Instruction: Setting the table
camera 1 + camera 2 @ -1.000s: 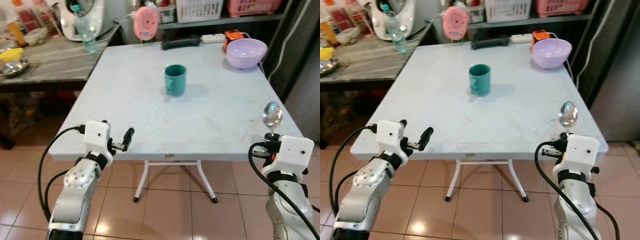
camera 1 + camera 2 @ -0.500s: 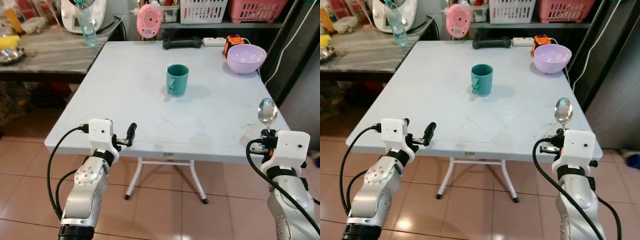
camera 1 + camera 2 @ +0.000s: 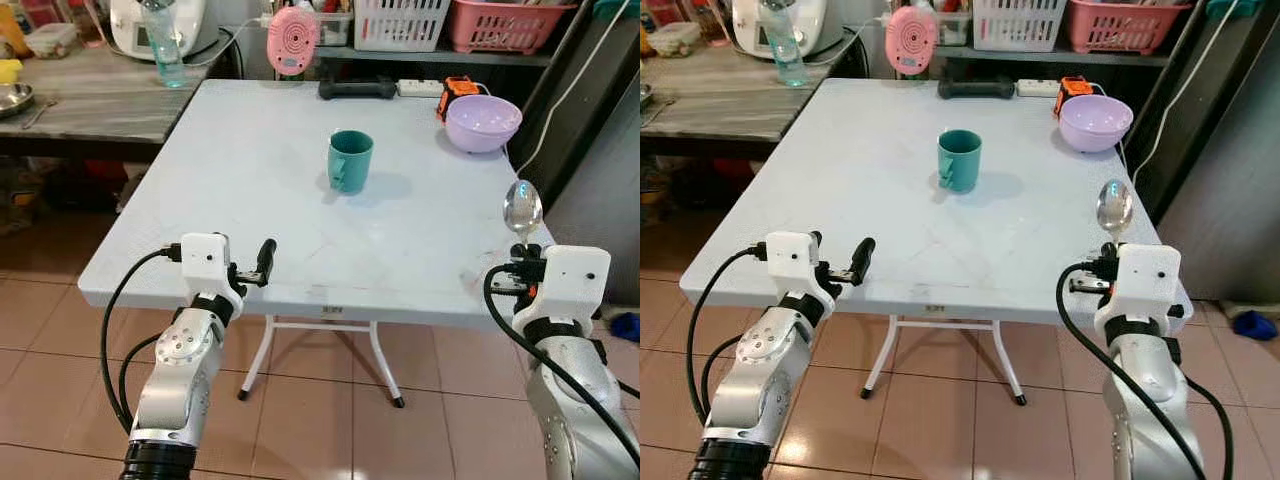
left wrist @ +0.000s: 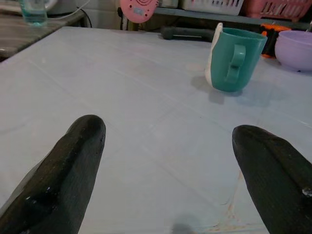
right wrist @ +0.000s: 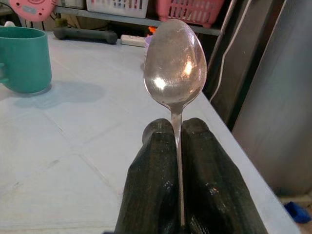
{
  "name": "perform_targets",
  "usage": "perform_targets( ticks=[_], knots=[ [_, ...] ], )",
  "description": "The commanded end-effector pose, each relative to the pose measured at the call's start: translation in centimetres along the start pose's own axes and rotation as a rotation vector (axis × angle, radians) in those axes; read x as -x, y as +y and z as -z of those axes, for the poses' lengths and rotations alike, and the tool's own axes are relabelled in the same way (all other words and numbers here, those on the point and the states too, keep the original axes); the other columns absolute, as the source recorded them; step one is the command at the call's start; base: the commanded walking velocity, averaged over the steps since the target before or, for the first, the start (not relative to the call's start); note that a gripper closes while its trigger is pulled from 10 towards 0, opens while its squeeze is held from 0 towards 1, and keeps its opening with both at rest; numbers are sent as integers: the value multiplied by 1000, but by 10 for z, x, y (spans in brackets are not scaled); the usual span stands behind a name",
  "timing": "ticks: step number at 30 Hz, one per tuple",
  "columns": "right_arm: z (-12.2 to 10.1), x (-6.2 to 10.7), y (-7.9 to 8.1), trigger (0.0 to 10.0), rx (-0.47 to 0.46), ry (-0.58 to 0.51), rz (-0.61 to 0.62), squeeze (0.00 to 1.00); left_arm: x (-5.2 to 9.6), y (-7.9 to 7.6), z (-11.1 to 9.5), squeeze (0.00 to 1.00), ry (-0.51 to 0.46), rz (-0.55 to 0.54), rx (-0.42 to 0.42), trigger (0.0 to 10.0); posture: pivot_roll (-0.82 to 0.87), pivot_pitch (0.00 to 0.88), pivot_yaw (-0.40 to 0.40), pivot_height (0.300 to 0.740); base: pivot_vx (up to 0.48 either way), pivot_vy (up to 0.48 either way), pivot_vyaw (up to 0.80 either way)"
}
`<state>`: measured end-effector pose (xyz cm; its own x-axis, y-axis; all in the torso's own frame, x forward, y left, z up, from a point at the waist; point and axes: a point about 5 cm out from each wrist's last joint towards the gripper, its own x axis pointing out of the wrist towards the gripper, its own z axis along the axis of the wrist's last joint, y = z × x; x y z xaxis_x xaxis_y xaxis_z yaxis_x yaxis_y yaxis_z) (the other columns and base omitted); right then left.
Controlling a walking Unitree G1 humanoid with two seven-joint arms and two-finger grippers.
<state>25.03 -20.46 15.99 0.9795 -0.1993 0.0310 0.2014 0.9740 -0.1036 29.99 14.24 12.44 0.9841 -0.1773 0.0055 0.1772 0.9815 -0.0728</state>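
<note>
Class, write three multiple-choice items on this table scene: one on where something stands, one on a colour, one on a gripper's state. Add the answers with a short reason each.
1. Where is the mug?
A. Near the middle of the table
B. On the floor
C. Inside the bowl

2. What colour is the bowl?
A. Red
B. Purple
C. Black

3. What is the right gripper doing?
A. Open over the mug
B. Shut on a spoon
C. Shut on the bowl

Answers:
1. A, the mug stands upright mid-table, apart from the bowl at the far right corner.
2. B, the eye views show it pale purple.
3. B, the right wrist view shows the fingers pinching the spoon's handle, its bowl end pointing up. The left gripper is open, holding nothing.
</note>
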Motion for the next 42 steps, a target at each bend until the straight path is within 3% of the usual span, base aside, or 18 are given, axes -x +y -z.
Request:
perform_targets(
  ticks=[1,13,42],
  knots=[
    [6,4,0,10000,-14,14,23,0,2,5,4,0,30,0,-11,10000,-225,56,69,740,0,0,0],
    [9,9,1,10000,-31,11,61,0,-11,3,-2,0,38,58,-51,10000,-229,78,117,740,0,240,0],
    [2,5,2,10000,-15,-35,68,0,-14,-2,-5,0,12,90,-52,10000,-216,69,126,740,0,477,0]
  ],
)
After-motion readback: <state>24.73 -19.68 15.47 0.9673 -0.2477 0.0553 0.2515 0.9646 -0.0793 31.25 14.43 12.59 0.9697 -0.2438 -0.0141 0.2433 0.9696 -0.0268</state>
